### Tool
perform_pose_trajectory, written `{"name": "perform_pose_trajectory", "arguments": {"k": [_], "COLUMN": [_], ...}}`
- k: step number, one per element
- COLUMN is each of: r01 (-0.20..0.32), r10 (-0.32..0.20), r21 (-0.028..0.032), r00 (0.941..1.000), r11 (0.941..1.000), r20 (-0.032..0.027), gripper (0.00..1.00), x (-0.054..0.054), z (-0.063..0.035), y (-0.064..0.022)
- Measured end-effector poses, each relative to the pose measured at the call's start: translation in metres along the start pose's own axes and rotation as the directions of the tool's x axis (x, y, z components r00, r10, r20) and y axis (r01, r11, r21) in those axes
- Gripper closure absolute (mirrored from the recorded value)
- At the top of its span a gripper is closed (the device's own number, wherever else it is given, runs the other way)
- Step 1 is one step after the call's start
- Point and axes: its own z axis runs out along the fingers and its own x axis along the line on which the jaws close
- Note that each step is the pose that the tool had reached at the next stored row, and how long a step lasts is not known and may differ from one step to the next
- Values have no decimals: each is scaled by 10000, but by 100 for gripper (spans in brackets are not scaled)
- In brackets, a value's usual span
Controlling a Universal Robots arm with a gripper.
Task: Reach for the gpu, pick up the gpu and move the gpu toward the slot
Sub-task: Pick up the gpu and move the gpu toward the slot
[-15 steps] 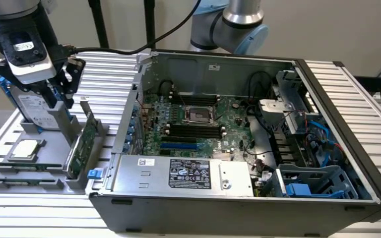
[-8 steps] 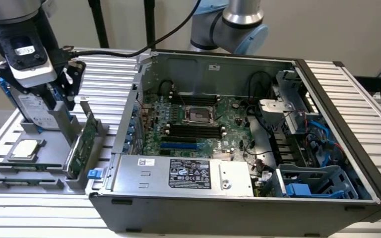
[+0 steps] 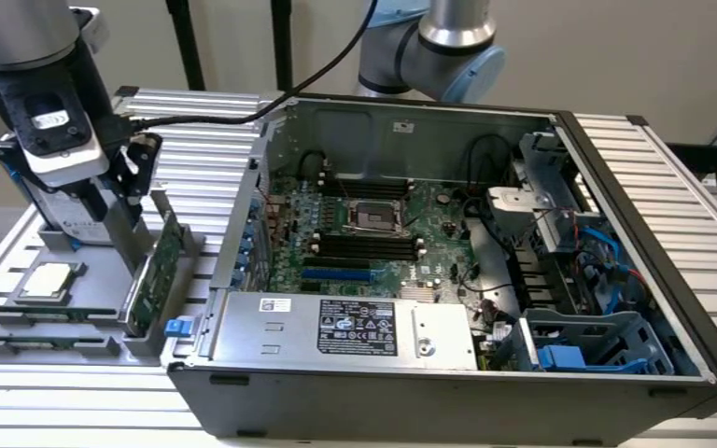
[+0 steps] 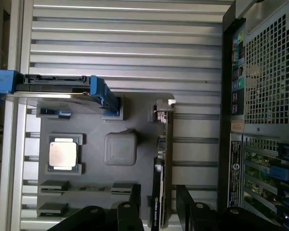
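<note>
The gpu (image 3: 153,271) stands on edge in its gray holder (image 4: 135,113) on the surface, just beside the case (image 3: 458,397) — long axis along the case wall, bracket end toward the hard drive (image 4: 58,89). The end effector (image 4: 158,192) straddles it with 2 fingers (image 4: 135,204) spread, not clamped — closing squarely on the flat faces should keep it from tilting.

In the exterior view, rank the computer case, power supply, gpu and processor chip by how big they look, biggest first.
1. computer case
2. power supply
3. gpu, seen nearly edge-on
4. processor chip, which looks clearly smaller than the gpu
</note>
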Motion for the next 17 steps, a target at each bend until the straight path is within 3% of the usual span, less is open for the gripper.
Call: {"name": "perform_pose_trajectory", "arguments": {"k": [6, 14, 17], "r01": [-8, -146, -216], "r10": [8, 146, 216], "r21": [0, 4, 5], "r00": [10000, 9997, 9996], "r11": [10000, 9999, 9998], "r20": [12, 173, 184], "gripper": [58, 58, 58], "x": [3, 5, -4], "z": [106, 250, 323], "y": [-80, -142, -147]}}
